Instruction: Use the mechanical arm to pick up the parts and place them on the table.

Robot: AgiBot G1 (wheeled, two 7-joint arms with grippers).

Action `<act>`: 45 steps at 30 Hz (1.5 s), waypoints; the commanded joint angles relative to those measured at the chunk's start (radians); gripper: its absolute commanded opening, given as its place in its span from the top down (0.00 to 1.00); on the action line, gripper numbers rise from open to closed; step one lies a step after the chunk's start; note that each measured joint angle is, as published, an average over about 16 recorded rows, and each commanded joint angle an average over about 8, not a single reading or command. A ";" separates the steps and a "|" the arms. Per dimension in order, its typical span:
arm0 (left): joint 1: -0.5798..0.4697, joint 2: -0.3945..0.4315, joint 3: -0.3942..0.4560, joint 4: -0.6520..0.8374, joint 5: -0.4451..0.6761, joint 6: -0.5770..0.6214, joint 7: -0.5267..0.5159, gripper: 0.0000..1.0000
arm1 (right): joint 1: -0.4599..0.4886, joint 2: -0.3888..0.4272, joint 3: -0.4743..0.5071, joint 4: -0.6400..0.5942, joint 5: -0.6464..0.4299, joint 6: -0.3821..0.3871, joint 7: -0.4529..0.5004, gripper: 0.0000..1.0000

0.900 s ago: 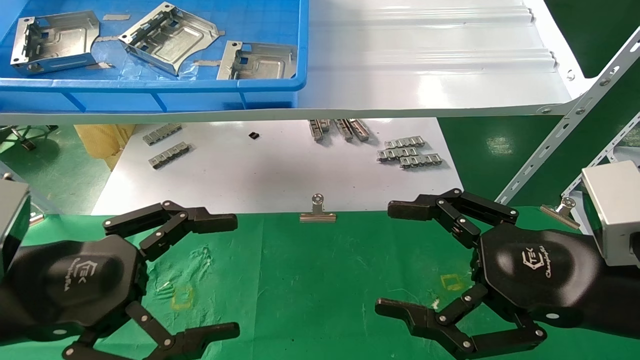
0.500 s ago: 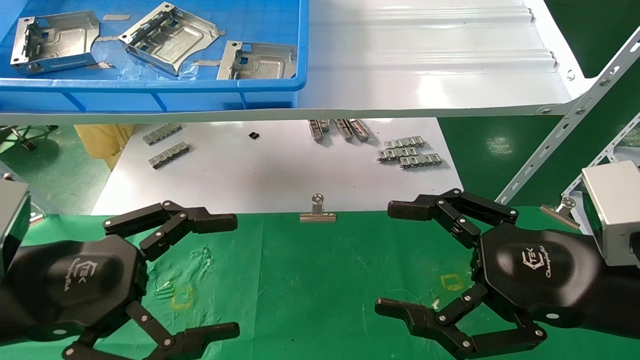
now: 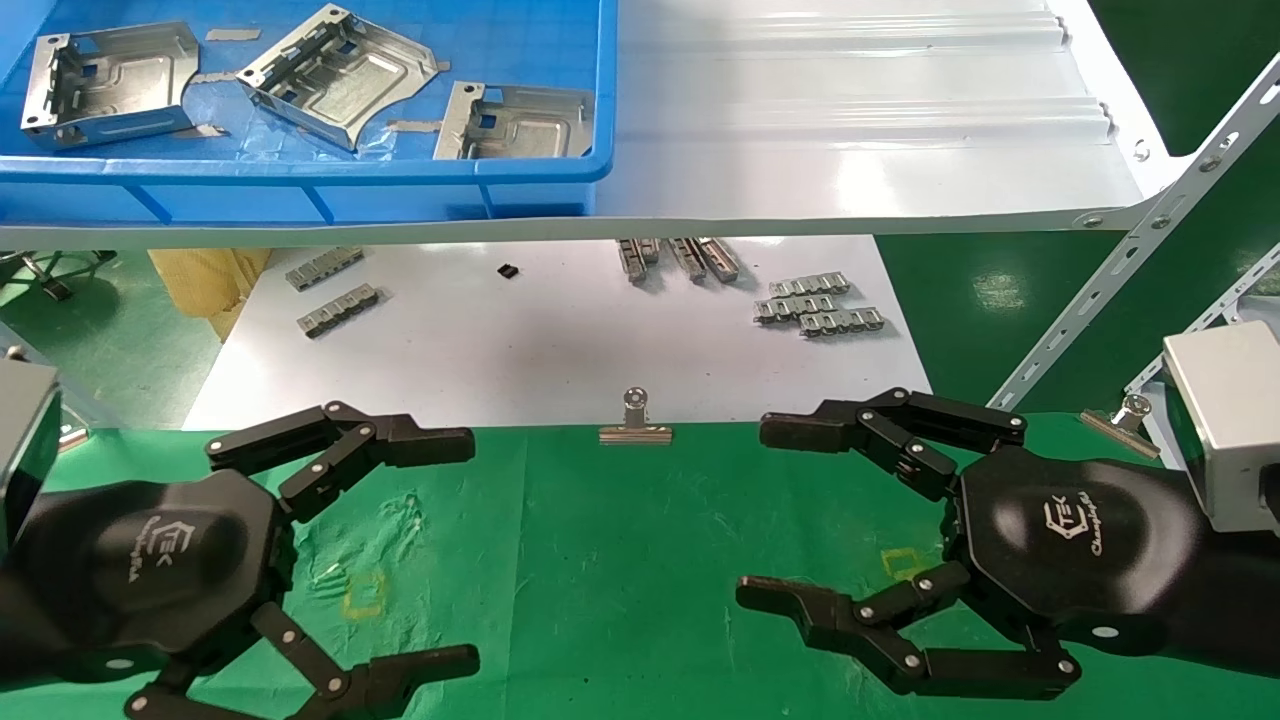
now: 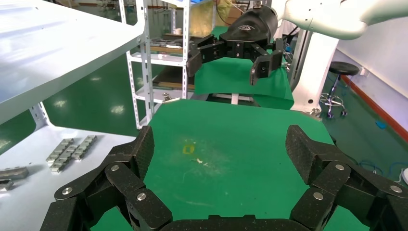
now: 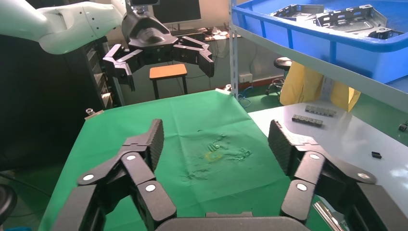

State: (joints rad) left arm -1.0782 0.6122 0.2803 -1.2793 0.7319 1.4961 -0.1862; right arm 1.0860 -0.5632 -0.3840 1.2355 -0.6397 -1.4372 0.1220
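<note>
Three silvery sheet-metal parts (image 3: 105, 85) (image 3: 335, 75) (image 3: 515, 122) lie in the blue bin on the upper shelf, far left of the head view; they also show in the right wrist view (image 5: 337, 17). My left gripper (image 3: 462, 550) is open and empty, high over the green-cloth table (image 3: 620, 540) at the left. My right gripper (image 3: 760, 512) is open and empty over the table at the right. The left wrist view shows its own fingers spread (image 4: 221, 149) over bare cloth. The right wrist view shows the same (image 5: 217, 139). No part is on the table.
The blue bin (image 3: 300, 185) stands on a glossy white shelf (image 3: 850, 120). Below it, a white board (image 3: 550, 340) carries small notched strips (image 3: 820, 305). A binder clip (image 3: 635, 425) grips the cloth's far edge. Slotted metal uprights (image 3: 1130, 270) rise at the right.
My right gripper's fingers have drawn slightly closer together and reached a little leftward. The left gripper and the parts have not moved.
</note>
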 commanded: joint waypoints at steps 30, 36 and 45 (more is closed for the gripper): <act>0.000 0.000 0.000 0.000 0.000 0.000 0.000 0.00 | 0.000 0.000 0.000 0.000 0.000 0.000 0.000 1.00; -0.004 0.000 -0.002 -0.001 -0.002 -0.001 0.000 0.00 | 0.000 0.000 0.000 0.000 0.000 0.000 0.000 1.00; -0.287 0.036 0.010 0.053 0.079 -0.013 -0.050 0.00 | 0.000 0.000 0.000 0.000 0.000 0.000 0.000 1.00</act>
State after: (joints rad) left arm -1.3831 0.6695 0.3068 -1.1689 0.8414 1.4809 -0.2235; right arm 1.0860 -0.5632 -0.3840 1.2354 -0.6397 -1.4371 0.1220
